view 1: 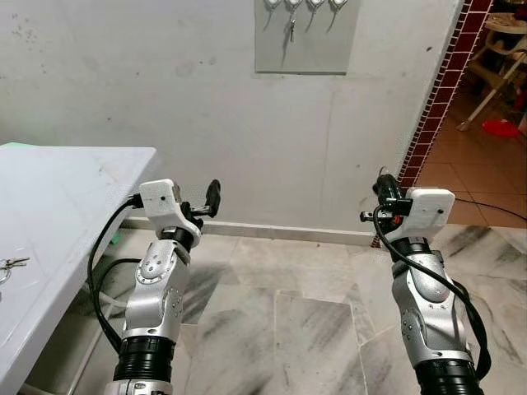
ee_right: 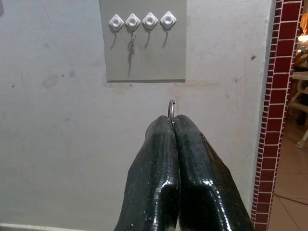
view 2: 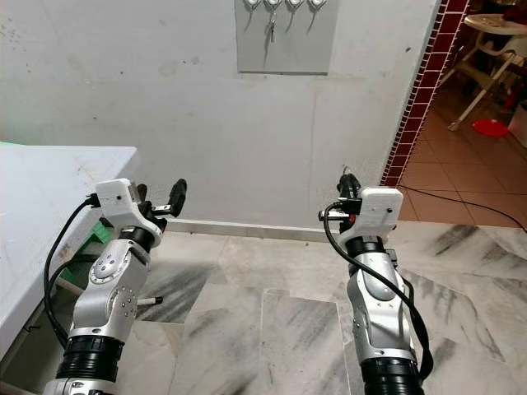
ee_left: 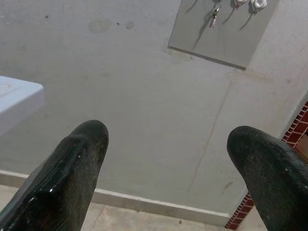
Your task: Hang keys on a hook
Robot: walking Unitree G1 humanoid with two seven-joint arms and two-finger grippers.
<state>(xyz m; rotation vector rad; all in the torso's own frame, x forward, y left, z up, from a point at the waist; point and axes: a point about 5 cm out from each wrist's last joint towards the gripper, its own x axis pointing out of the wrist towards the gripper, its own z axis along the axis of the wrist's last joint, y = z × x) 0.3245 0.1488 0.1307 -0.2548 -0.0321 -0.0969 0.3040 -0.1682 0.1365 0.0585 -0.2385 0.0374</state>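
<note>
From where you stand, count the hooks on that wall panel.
4, in one row along the top of the grey panel: first hook, second hook carrying a key, third hook, fourth hook.

Both arms raised, forearms upright, wrists bent forward. Left pincer (view 1: pixel 206 200) spread wide, holding nothing. Right pincer (ee_right: pixel 173 126) pressed together on a key ring (ee_right: pixel 171 109).

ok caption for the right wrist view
Right gripper shut on a key ring, facing the grey hook board on the wall.
</note>
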